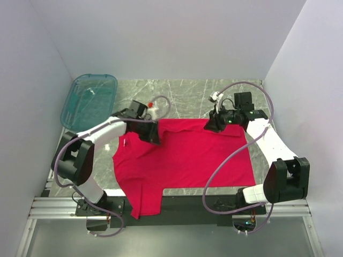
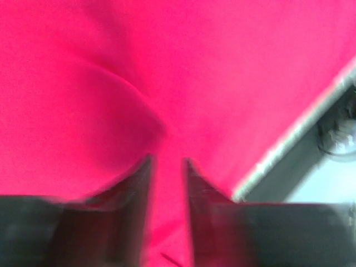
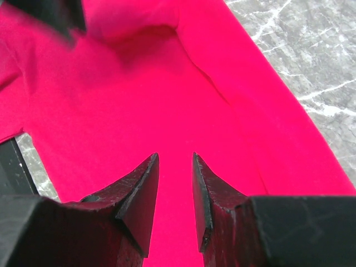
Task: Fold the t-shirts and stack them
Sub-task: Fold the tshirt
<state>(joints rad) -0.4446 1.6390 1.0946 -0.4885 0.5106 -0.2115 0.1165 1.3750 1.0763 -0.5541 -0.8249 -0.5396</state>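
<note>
- The red t-shirt (image 1: 187, 160) is spread mostly flat in the middle of the marble table (image 1: 187, 91). It's lying sideways, with the little white neck label (image 1: 125, 142) out at 9 o'clock.
- One sleeve (image 1: 140, 201) droops over the near edge at 7 o'clock, so the shirt isn't squared up. I'd call the fold barely started.
- The left gripper (image 1: 154, 134) is above the shirt's 11 o'clock corner, where the cloth is bunched up toward it. On its wrist cam the jaws are partly open with red filling the slit, but it's opening above the shirt, not pinching fabric (blurry though).
- The right gripper (image 1: 210, 126) is above the far edge at 1 o'clock. Its jaws are also partly open, with red showing between them, and I don't read that as a pinch either.
- The far edge runs pretty straight between the two grippers. My guess is that would be the point of grabbing it at two spots: the whole edge could be carried over toward 6 o'clock evenly.
- The teal tub (image 1: 80, 110) sits off at 10 o'clock, well apart from the shirt and out of the way.
</note>
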